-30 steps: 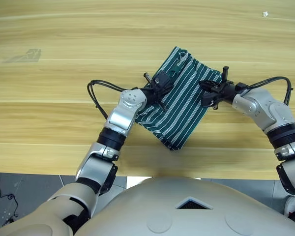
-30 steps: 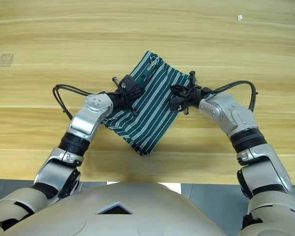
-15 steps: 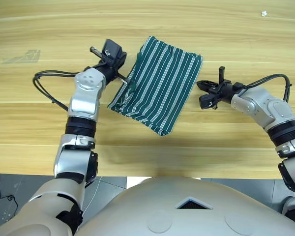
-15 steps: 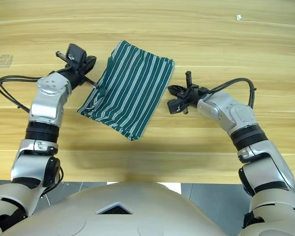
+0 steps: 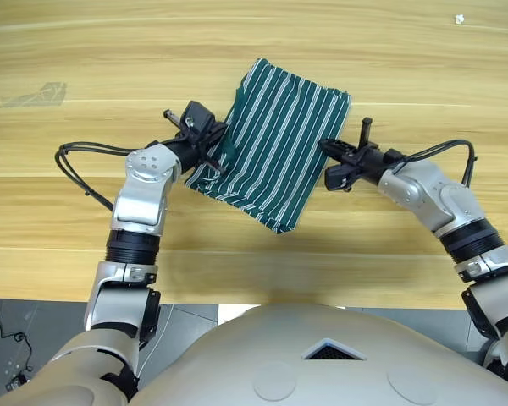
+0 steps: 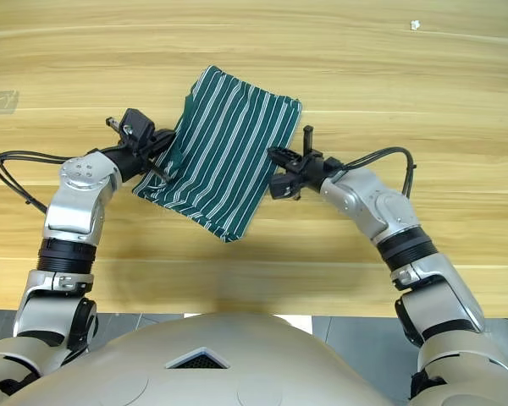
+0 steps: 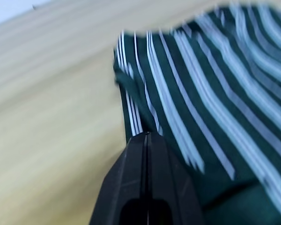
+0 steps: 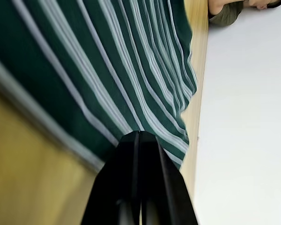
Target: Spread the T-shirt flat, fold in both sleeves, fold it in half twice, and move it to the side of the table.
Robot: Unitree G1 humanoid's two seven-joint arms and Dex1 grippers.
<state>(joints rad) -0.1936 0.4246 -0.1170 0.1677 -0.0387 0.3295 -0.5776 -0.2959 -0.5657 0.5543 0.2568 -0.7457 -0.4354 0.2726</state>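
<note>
The left gripper (image 7: 147,136) has its two fingers pressed together, the tips meeting the left edge of the folded T-shirt (image 5: 275,152). I cannot tell whether any cloth is caught between them. The right gripper (image 8: 138,135) is likewise clenched, its tips at the shirt's right edge. The green, white-striped shirt lies as a slanted rectangle between both claws on the wooden table (image 5: 237,51).
</note>
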